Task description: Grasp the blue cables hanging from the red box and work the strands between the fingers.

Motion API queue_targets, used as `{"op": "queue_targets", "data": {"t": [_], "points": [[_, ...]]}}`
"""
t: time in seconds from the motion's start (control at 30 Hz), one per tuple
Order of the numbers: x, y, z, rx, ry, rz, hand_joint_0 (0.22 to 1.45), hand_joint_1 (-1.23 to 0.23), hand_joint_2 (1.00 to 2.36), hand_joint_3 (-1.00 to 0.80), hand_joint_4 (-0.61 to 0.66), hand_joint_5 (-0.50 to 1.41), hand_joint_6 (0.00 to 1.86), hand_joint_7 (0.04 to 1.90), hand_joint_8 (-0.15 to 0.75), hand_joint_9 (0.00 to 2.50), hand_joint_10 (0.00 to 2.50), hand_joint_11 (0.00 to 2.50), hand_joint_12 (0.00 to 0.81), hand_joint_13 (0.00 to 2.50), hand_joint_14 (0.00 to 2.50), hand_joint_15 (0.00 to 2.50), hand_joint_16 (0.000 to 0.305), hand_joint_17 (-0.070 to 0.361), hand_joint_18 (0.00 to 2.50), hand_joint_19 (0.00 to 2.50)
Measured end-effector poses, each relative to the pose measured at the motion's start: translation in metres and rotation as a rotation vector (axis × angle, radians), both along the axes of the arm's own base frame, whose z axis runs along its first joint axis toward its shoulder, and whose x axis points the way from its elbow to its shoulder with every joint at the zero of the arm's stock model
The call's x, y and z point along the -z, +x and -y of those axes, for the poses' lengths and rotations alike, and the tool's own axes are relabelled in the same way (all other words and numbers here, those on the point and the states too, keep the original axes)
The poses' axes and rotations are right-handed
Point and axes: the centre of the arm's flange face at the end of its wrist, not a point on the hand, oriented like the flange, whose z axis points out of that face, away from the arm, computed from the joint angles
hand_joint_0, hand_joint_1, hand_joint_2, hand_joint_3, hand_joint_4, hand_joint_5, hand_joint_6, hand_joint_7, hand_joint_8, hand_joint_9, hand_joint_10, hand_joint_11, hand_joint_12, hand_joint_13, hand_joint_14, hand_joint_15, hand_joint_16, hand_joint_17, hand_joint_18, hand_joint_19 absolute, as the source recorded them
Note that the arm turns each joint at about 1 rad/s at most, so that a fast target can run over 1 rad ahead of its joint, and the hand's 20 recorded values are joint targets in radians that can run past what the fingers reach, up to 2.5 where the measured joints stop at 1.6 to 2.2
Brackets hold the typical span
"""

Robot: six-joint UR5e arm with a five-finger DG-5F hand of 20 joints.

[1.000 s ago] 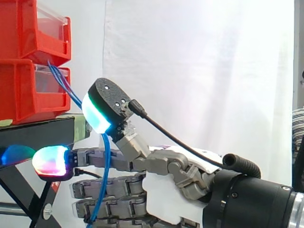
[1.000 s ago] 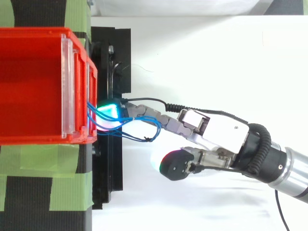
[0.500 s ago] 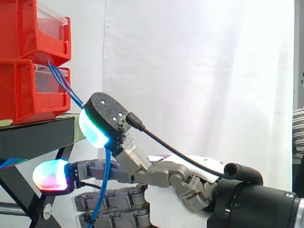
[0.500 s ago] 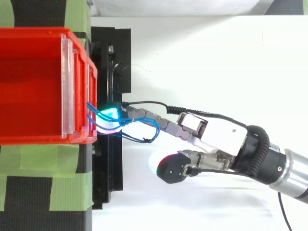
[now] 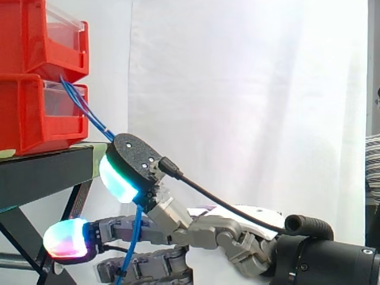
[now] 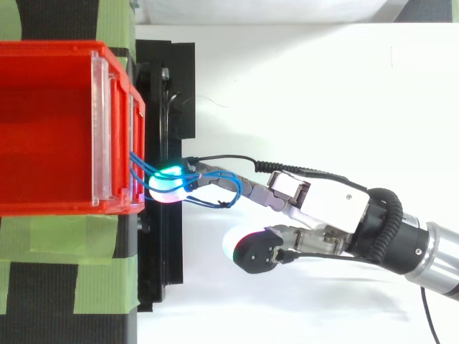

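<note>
Cables: blue cables leave the red box at upper left, slant down-right, then drop at lower left.
Robot hand: your robot hand reaches in from lower right, wide open at the strands.
Relation: the box lies up-left of it, and the strands run along that line.

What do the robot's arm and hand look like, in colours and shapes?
The hand has a white palm shell and grey segmented metal fingers. Its thick rounded fingertips have black backs and glow cyan-white with green, one reddish. The arm is a black cuff, then silver.
</note>
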Motion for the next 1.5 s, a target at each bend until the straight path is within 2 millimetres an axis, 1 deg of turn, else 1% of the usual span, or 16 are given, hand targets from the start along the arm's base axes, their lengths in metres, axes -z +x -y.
{"op": "queue_targets", "data": {"t": [0.47,0.67,0.83,1.23,1.5], "points": [[0.000,0.003,-0.002,-0.074,0.112,0.050,0.63,-0.24,1.00,-1.00,0.05,-0.50,0.01,0.64,0.305,0.00,0.00,0.03,0.406,0.00,0.00,0.20,0.080,0.179,0.00,0.08],[0.006,-0.004,0.003,-0.085,0.131,0.072,0.63,-0.24,1.00,-1.00,0.05,-0.50,0.00,0.64,0.305,0.00,0.00,0.05,0.406,0.01,0.01,0.21,0.079,0.177,0.00,0.10],[0.007,-0.005,0.006,-0.087,0.163,0.119,0.63,-0.25,1.00,-1.00,0.05,-0.50,0.00,0.64,0.305,0.01,0.00,0.06,0.407,0.02,0.01,0.21,0.078,0.175,0.00,0.12],[0.008,-0.006,0.021,-0.072,0.223,0.144,0.64,-0.25,1.00,-1.00,0.06,-0.50,0.00,0.64,0.306,0.02,0.00,0.07,0.404,0.05,0.01,0.23,0.076,0.171,0.00,0.14],[0.019,-0.021,0.032,-0.058,0.235,0.159,0.64,-0.26,1.00,-1.00,0.06,-0.50,0.00,0.65,0.314,0.08,0.00,0.16,0.405,0.10,0.01,0.26,0.074,0.166,0.01,0.18]]}}
